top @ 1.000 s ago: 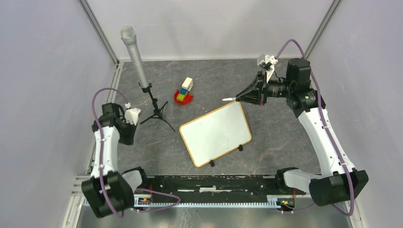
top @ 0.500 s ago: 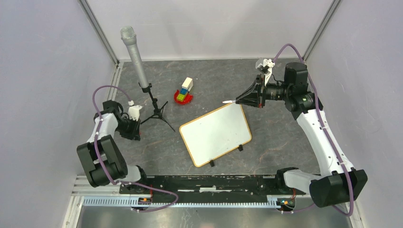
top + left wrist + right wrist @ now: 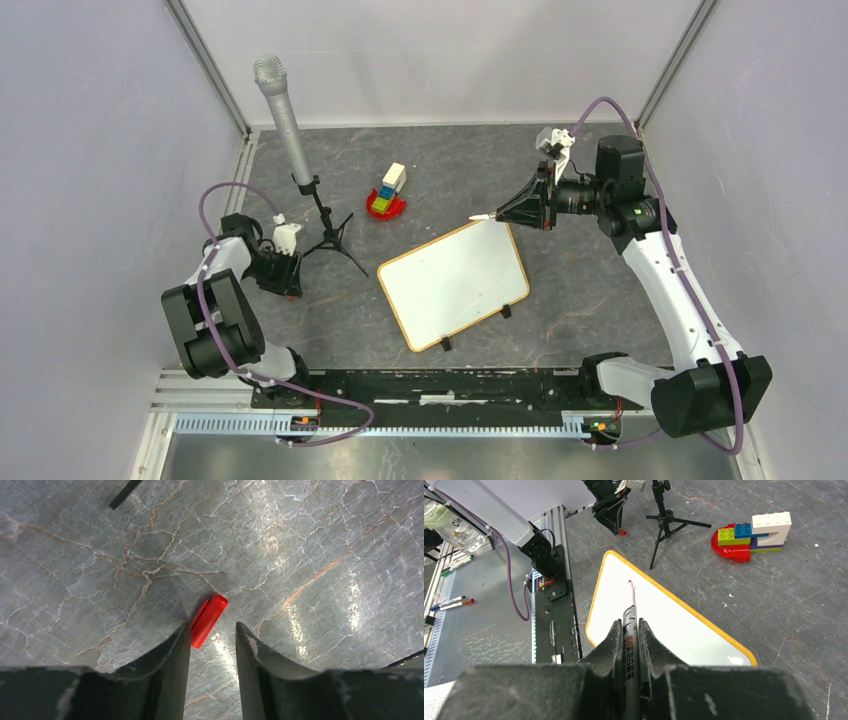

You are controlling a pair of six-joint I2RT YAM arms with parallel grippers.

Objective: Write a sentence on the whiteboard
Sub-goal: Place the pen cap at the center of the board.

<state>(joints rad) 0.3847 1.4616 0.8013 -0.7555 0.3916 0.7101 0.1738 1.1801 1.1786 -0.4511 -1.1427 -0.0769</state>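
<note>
Wood-framed whiteboard [image 3: 455, 280], seemingly flat, long axis near-left to far-right.

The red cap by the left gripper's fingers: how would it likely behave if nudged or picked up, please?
The red cap looks like a short round tube lying on its side, so a nudge would probably roll it across the smooth table. It seems light, rigid plastic; the left gripper could easily flick it away unless it pinches squarely.
</note>
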